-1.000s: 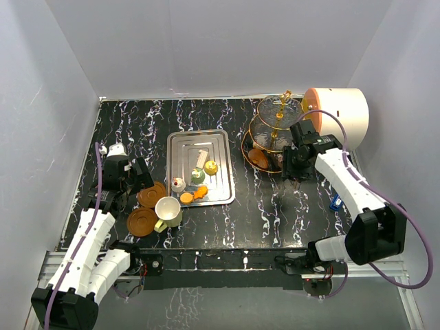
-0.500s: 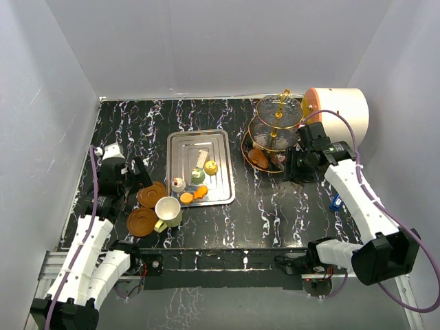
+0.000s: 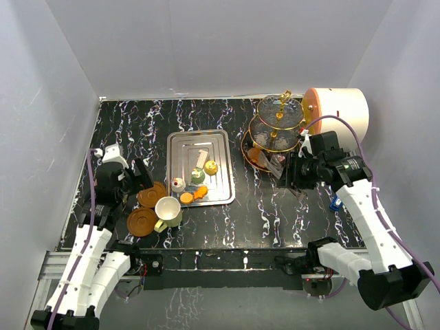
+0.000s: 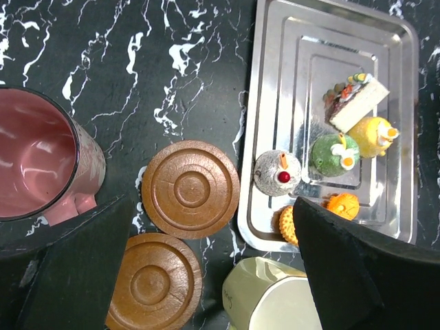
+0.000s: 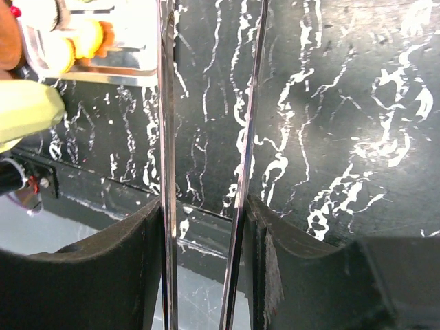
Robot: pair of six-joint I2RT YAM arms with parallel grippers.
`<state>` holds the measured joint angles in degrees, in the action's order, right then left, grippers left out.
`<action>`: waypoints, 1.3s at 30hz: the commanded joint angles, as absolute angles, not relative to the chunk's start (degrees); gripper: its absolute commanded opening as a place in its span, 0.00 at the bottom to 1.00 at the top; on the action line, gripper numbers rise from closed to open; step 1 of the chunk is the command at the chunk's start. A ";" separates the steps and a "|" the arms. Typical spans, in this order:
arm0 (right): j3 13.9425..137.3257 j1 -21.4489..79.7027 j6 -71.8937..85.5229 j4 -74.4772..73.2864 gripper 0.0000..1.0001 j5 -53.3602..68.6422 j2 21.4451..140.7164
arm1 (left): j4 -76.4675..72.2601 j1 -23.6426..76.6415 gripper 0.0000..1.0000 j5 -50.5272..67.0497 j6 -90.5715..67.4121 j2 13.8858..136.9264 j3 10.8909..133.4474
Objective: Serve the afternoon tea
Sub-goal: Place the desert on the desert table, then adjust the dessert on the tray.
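table | holds: tray, 2 saucers, maroon cup, cream cup, stand, cylinder

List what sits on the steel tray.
On the steel tray: a layered slice, a yellow cake, a green cake, a white cake with a red dot, two orange cakes. A finger of the left tool covers the tray's corner beside them.

On my left, two round brown saucers lie flat, edges touching, between an upright maroon cup and a cream cup. Small cakes sit on the tray. On my right, the gold-framed glass stand stands upright, something orange on its bottom tier.
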<state>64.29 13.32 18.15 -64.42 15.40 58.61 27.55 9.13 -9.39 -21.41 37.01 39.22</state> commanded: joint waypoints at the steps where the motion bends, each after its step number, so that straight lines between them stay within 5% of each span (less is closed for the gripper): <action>1: 63.79 12.99 17.41 -60.17 0.42 23.26 56.55 | 30.09 9.26 0.99 -8.91 -20.52 39.01 40.61; 19: 63.75 17.28 19.18 -56.07 0.41 27.48 57.74 | 31.20 9.30 0.99 -11.81 -21.07 33.07 40.86; 31: 75.17 48.13 30.28 -53.07 0.39 -5.31 72.67 | 31.53 9.25 0.99 -13.01 -21.36 32.78 40.75; 39: 86.05 50.05 20.75 -50.68 0.39 -10.44 87.24 | 31.67 9.23 0.99 -13.61 -21.50 33.13 40.74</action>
<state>79.79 50.35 25.71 -54.50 -3.60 83.57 30.96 9.13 -12.27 -21.47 33.06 39.27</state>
